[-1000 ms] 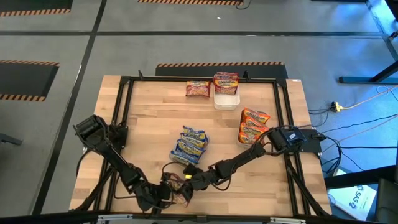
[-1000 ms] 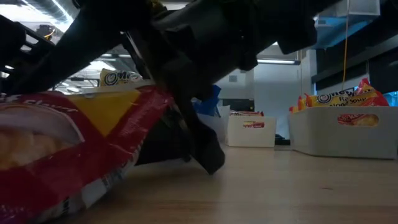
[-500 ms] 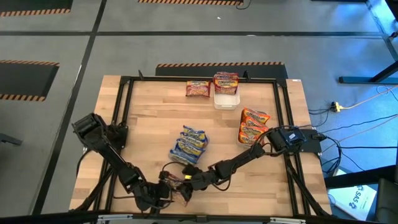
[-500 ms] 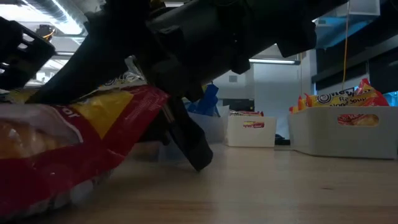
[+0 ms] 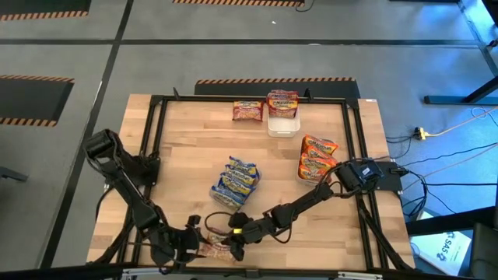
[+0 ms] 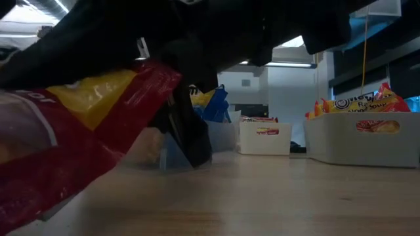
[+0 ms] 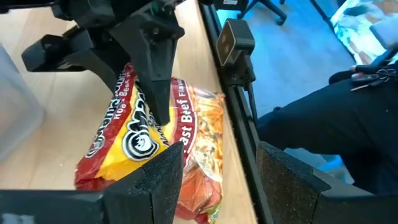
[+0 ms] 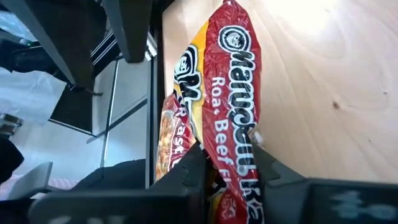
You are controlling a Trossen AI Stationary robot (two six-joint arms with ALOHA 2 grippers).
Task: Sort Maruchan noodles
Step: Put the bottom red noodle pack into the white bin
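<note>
The right gripper (image 5: 231, 247) has closed on the red packet (image 8: 233, 118) beside the open left gripper (image 5: 180, 243); a thin pinch could slip.

Two dark jointed arms, the right tool (image 8: 227, 168) with matte black, foam-padded fingers (image 8: 193, 165).

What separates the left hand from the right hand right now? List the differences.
The left hand stands open; the right hand is closed. The left hand holds nothing, while the right hand pinches the red Roast Beef packet between its fingers. Both sit low at the near edge of the table, close together by that packet.
</note>
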